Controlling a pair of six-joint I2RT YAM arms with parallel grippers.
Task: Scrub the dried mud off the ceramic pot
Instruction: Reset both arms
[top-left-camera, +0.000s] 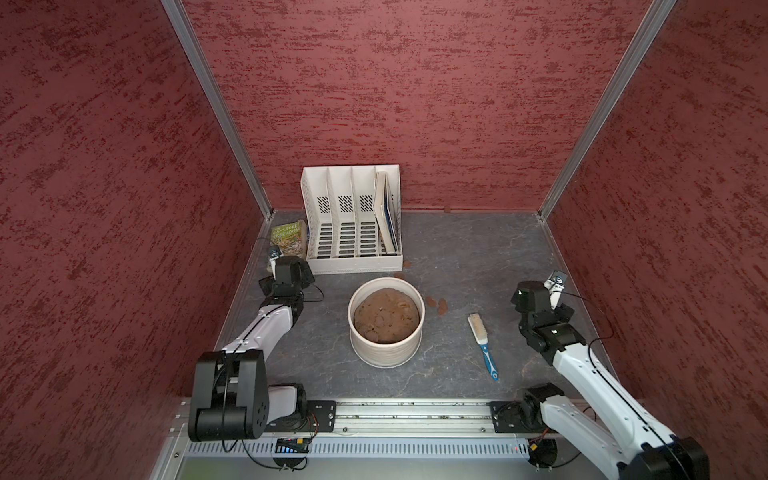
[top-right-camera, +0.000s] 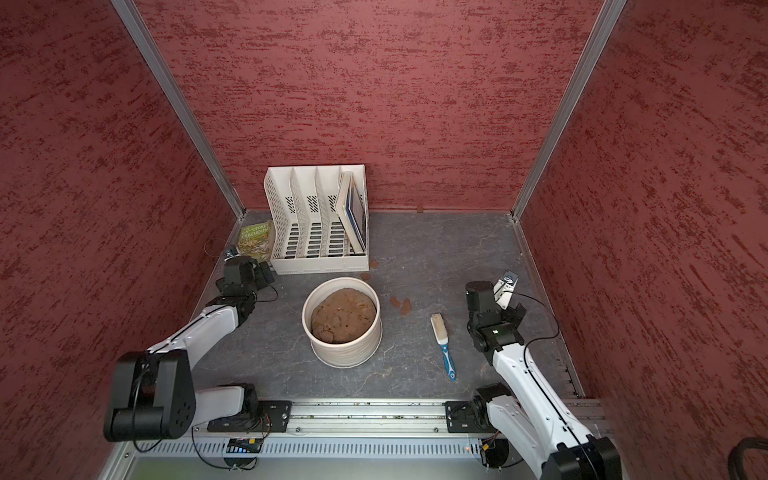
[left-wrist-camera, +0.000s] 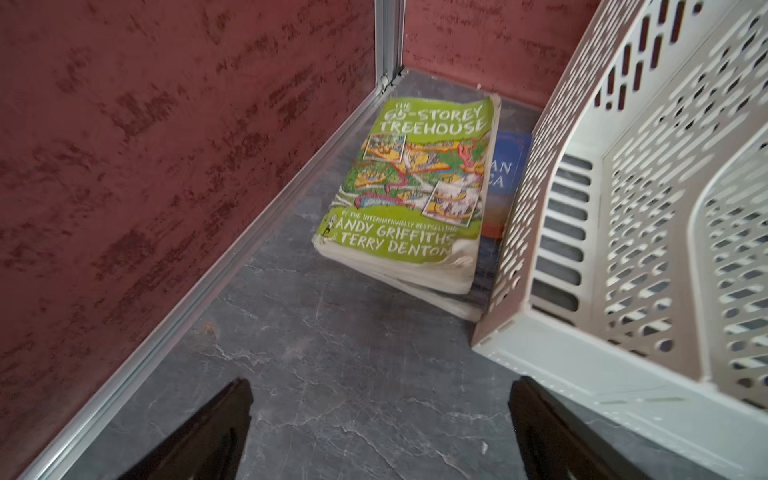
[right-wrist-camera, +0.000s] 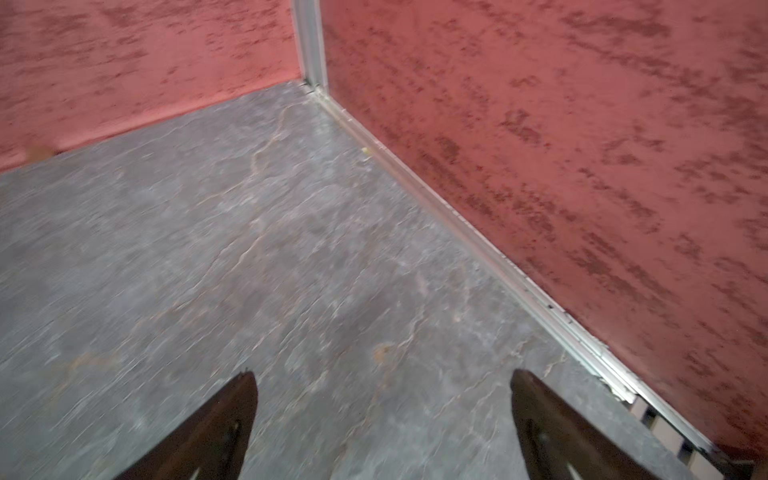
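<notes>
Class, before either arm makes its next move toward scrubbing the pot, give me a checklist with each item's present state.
1. Left gripper open, empty: ok.
2. Right gripper open, empty: ok.
3. White-bristled, blue-handled brush lies free on the grey table: ok.
4. Cream ridged ceramic pot upright: ok.
5. Mud located on the pot wall: cannot tell; flat brown dried mud flakes lie on the table beside it.

Upright pot (top-left-camera: 386, 353), seemingly mud flakes (top-left-camera: 442, 306) beside
</notes>
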